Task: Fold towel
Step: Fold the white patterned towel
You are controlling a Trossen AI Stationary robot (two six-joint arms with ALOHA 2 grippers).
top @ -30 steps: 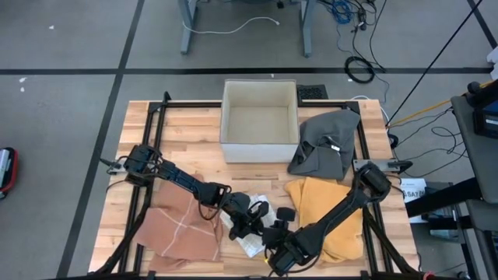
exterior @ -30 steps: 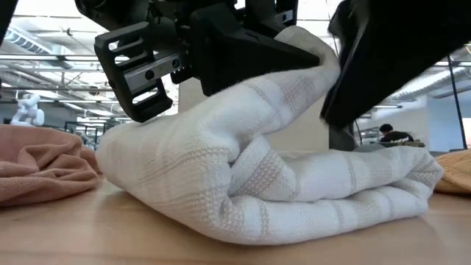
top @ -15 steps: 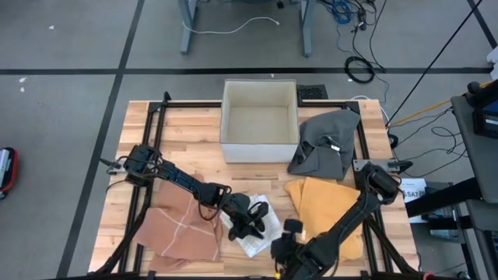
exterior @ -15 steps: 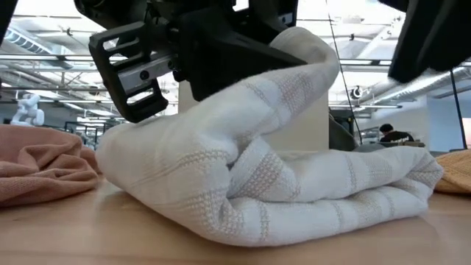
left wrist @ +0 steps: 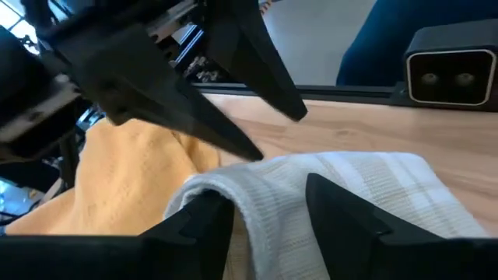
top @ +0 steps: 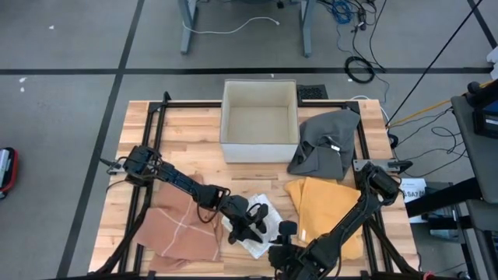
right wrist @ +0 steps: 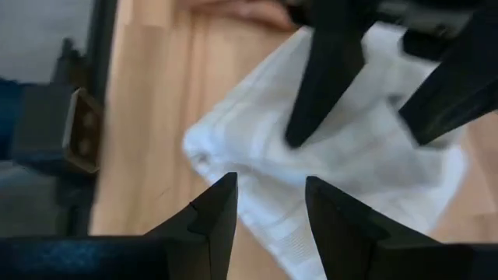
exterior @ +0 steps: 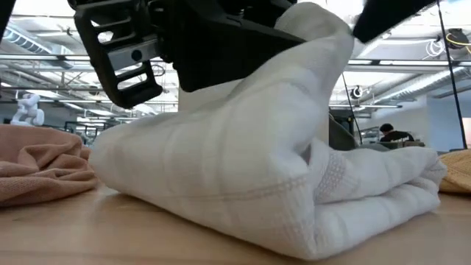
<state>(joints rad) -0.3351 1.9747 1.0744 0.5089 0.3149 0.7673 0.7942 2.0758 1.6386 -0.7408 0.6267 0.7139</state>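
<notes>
High view: wooden table (top: 187, 128); white box (top: 260, 120) at its far side; grey cloth (top: 327, 144), yellow cloth (top: 320, 204), pink towel (top: 184, 225); white towel (top: 257, 228) bunched near the front edge. Left gripper (top: 250, 231) on the white towel, fingers parted astride a raised fold. Right gripper (top: 282, 253) just above the towel's front edge, fingers parted, holding nothing.

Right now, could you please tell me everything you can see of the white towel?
The white towel is woven cotton-like cloth with faint stripes, bunched in thick uneven folds, one fold raised. It lies on the wooden table near the front edge, between the pink cloth and yellow cloth. The left end effector straddles its raised fold, fingers apart; the right end effector hovers above.
</notes>
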